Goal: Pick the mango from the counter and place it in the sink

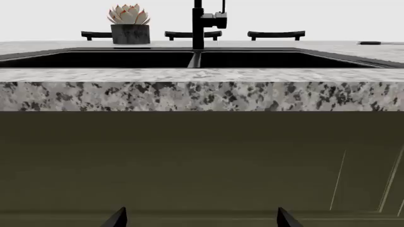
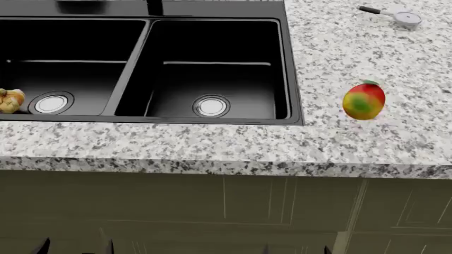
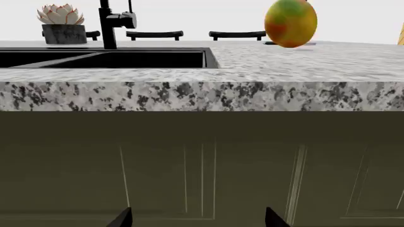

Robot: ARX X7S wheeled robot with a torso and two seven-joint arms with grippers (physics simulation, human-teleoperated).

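Note:
The mango (image 2: 363,101), red, yellow and green with a small leaf, sits on the speckled counter (image 2: 211,143) right of the black double-basin sink (image 2: 293,69). It also shows in the right wrist view (image 3: 290,22). Both grippers hang low in front of the cabinet doors, below the counter edge. My left gripper (image 2: 74,246) is open and empty, fingertips (image 1: 118,218) spread wide. My right gripper (image 2: 295,248) is open and empty, fingertips (image 3: 121,218) spread wide. The mango lies above and to the right of the right gripper.
A lumpy pale yellow-tan thing (image 2: 10,100) lies in the left basin. A black faucet (image 1: 199,23) and a potted succulent (image 1: 129,23) stand behind the sink. A small utensil (image 2: 395,16) lies on the counter at the far right. Olive cabinet doors (image 2: 282,206) are below.

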